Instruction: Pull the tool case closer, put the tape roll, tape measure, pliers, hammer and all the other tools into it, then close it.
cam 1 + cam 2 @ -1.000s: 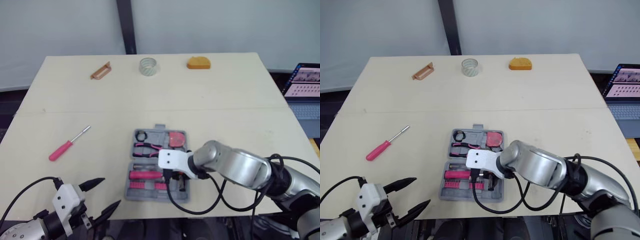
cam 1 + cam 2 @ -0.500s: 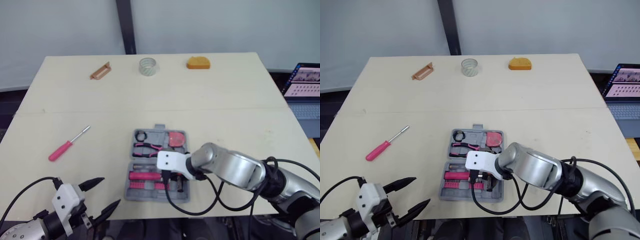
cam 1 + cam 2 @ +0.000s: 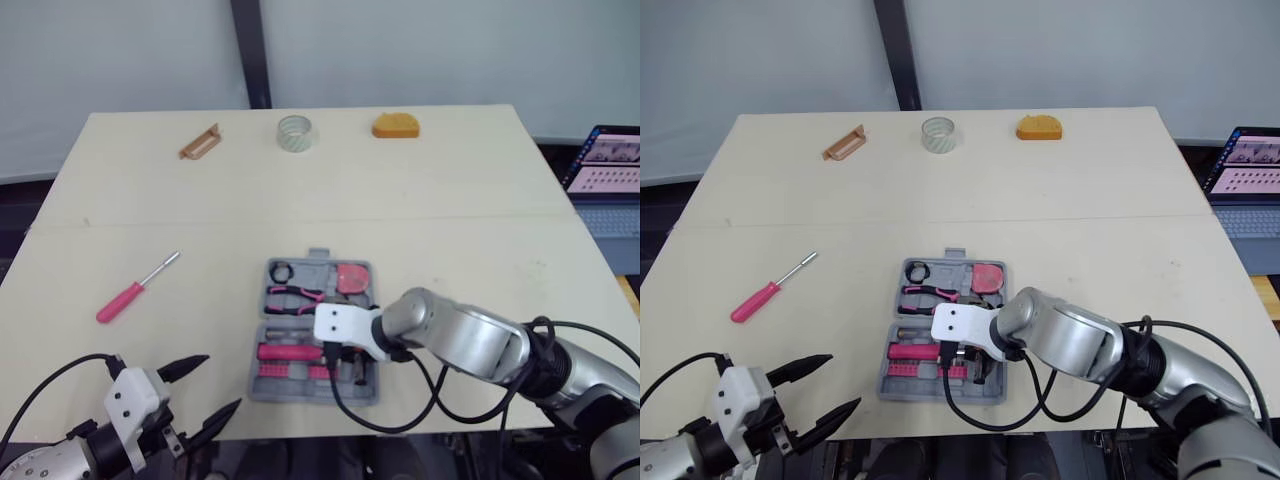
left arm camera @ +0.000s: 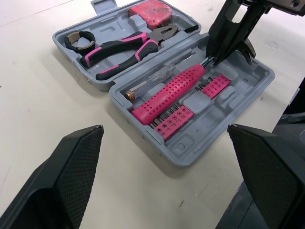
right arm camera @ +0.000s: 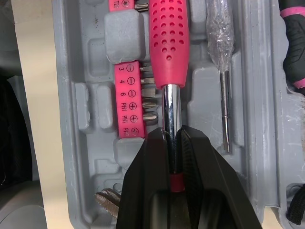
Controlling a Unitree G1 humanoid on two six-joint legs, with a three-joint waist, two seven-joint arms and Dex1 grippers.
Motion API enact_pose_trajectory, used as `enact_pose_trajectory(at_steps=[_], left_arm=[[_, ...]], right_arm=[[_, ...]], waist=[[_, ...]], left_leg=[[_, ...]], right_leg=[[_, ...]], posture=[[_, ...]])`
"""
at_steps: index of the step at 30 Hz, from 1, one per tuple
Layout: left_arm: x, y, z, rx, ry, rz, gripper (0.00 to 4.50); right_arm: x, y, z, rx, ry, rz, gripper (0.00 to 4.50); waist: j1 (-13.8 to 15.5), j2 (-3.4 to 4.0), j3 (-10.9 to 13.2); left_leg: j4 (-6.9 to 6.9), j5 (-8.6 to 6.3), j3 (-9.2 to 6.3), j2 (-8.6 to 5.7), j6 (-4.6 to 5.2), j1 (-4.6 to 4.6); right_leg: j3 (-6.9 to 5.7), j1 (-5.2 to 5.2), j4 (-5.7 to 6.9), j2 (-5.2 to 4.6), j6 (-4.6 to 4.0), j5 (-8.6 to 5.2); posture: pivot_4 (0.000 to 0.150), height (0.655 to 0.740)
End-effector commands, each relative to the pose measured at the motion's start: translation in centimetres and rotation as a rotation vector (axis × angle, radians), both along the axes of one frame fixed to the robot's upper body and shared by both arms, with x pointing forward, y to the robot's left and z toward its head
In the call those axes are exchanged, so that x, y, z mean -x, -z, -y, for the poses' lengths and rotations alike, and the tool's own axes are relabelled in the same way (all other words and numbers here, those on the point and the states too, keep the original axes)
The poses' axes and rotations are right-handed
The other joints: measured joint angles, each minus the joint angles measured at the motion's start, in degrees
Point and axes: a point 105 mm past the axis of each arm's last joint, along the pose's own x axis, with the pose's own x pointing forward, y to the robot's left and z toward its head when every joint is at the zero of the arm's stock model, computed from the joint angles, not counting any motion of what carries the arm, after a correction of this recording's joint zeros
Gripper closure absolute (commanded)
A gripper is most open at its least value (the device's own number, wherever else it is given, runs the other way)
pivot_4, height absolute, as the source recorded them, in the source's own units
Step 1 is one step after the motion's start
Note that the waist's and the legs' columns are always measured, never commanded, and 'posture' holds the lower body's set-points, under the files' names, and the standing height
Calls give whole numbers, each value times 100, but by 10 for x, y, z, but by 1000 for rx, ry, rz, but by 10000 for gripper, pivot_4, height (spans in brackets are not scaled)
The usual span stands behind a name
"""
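While right hand [image 5: 173, 135] stays clamped on pink hammer [image 5: 169, 43] | tool case [image 4: 190, 152] unmoved

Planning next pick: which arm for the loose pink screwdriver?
Left. The left gripper is open and nearer the pink screwdriver; the right gripper is in the tool case, shut on the pink-handled tool.

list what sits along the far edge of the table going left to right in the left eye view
brown piece -> tape roll -> orange object
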Motion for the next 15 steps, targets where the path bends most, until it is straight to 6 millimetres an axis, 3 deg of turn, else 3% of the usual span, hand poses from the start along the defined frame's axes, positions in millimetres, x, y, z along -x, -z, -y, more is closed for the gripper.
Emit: enact_pose_trajectory(at_steps=[1, 9, 13, 15], left_arm=[[0, -4, 4, 1, 10, 21, 0], [-1, -4, 5, 6, 13, 20, 0], [-1, -4, 6, 8, 13, 20, 0], [-1, -4, 6, 8, 13, 19, 0]], right_arm=[[2, -2, -3, -14, -20, 10, 44660], [3, -8, -3, -22, -30, 12, 44660], [3, -16, -1, -30, -42, 22, 27595], [3, -20, 1, -32, -49, 23, 16477]], waist=[[-1, 0, 0], [0, 0, 0], [1, 0, 0], [1, 0, 0]], left_leg=[[0, 0, 0, 0, 0, 0], [0, 0, 0, 0, 0, 0], [0, 0, 0, 0, 0, 0], [0, 0, 0, 0, 0, 0]], right_leg=[[0, 0, 0, 0, 0, 0], [0, 0, 0, 0, 0, 0], [0, 0, 0, 0, 0, 0], [0, 0, 0, 0, 0, 0]], posture=[[1500, 7400], [1500, 7400], [1500, 7400], [1500, 7400]])
